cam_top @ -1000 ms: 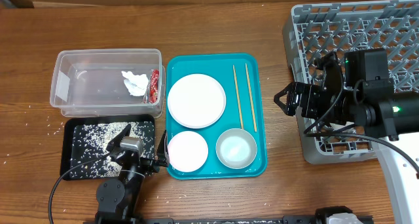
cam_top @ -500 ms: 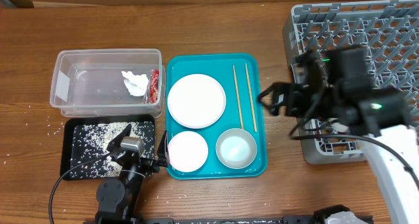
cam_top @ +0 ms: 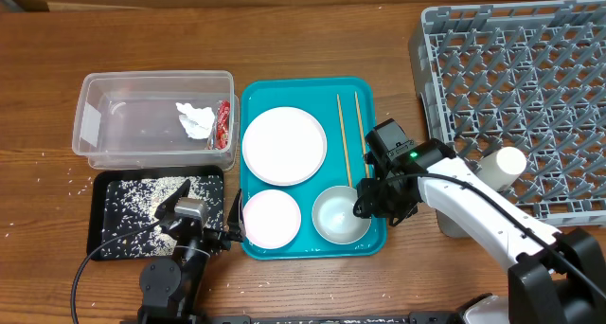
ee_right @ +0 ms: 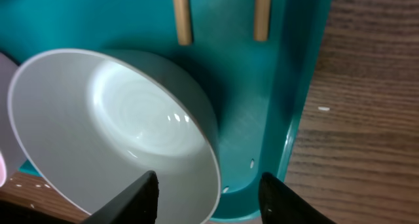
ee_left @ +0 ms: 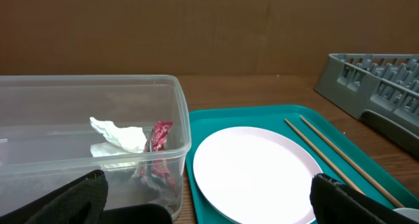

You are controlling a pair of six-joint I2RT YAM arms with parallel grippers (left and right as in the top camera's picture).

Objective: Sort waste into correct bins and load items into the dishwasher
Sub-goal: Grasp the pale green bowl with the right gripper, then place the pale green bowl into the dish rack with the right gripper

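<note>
My right gripper (cam_top: 370, 205) hangs over the teal tray's front right corner. It is open, and its jaws straddle the right rim of a small white bowl (cam_top: 336, 216) (ee_right: 118, 126), one finger inside and one outside. Two wooden chopsticks (cam_top: 351, 139) (ee_right: 183, 14) lie just beyond the bowl. A white plate (cam_top: 284, 146) (ee_left: 255, 171) and a second small bowl (cam_top: 272, 218) share that tray. My left gripper (cam_top: 204, 208) (ee_left: 209, 207) is open and empty near the table's front, facing the clear tub (cam_top: 156, 76), which holds the tissue (ee_left: 121, 137) and the red wrapper (ee_left: 157, 145).
The grey dishwasher rack (cam_top: 530, 87) fills the back right, with a white cup (cam_top: 507, 163) lying at its front edge. A black tray (cam_top: 102, 246) scattered with rice grains sits in front of the tub. Loose grains dot the table at far left. The teal tray (cam_top: 375, 106) has a raised rim.
My right arm swung from the rack's left edge down to the bowl on the teal tray, and its jaws narrowed. The cup on the rack is uncovered. The left arm stayed put.
</note>
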